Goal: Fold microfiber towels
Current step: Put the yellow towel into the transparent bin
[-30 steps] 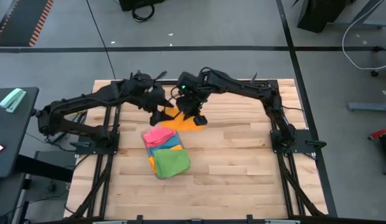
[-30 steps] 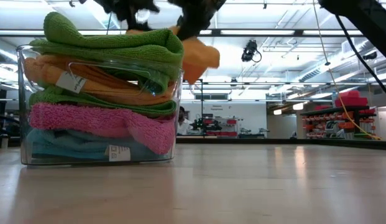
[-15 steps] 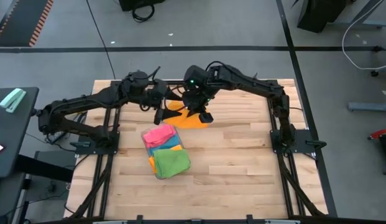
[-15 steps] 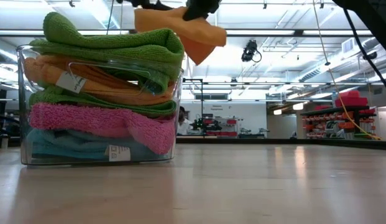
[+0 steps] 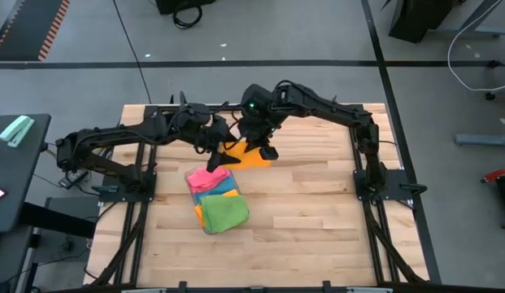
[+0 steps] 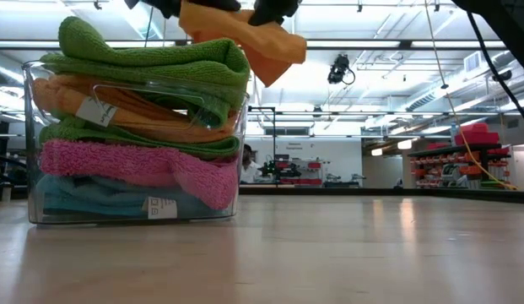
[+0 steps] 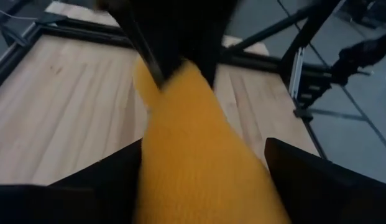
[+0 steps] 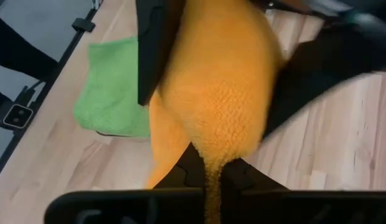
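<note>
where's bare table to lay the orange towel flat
The widest bare wood lies right of the clear tray of folded towels, out to the right arm's base. A narrower strip runs along the near edge. It is crowded at the far middle, where both grippers meet around the orange towel.

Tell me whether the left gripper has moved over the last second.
Yes. In the high view the left gripper has shifted nearer the clear tray of folded towels, its fingers wide around the orange towel.
</note>
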{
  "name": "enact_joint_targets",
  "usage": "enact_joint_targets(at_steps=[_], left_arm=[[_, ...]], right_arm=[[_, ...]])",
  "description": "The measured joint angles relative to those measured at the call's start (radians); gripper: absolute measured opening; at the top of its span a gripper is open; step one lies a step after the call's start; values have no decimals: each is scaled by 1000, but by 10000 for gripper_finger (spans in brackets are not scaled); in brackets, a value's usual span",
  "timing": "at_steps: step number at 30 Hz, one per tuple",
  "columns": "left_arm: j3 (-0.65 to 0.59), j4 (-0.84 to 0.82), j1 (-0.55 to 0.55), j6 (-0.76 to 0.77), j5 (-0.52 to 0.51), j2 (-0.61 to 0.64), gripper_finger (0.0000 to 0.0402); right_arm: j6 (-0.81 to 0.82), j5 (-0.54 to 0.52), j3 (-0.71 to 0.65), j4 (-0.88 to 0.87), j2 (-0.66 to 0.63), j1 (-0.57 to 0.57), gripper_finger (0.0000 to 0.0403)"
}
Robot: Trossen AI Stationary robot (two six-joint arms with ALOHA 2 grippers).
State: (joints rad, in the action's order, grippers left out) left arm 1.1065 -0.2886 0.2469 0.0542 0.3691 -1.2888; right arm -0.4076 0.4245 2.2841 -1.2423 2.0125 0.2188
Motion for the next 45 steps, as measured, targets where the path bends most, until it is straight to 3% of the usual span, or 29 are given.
enact_joint_targets(at_steps=[13,21,26,31,35,40,45], left_arm=[[0,-69,-4,7,4,-12,242],[-1,-80,-29,38,2,-14,115],[-1,-82,-43,78,1,-14,34],[0,-100,-41,185,-4,-14,31],[-10,-167,-67,281,-91,-14,42],[-127,-171,-102,408,-190,6,38],[-272,-108,-85,563,-241,85,35]], right_arm=[[-40,21,0,0,0,-27,12],[-64,21,0,-7,0,-28,14],[-67,11,0,-7,0,-28,58],[-47,-5,0,-6,0,-32,96],[-5,-25,0,-5,0,-21,131],[14,-28,0,-37,7,4,166],[44,-28,-1,-77,7,26,173]])
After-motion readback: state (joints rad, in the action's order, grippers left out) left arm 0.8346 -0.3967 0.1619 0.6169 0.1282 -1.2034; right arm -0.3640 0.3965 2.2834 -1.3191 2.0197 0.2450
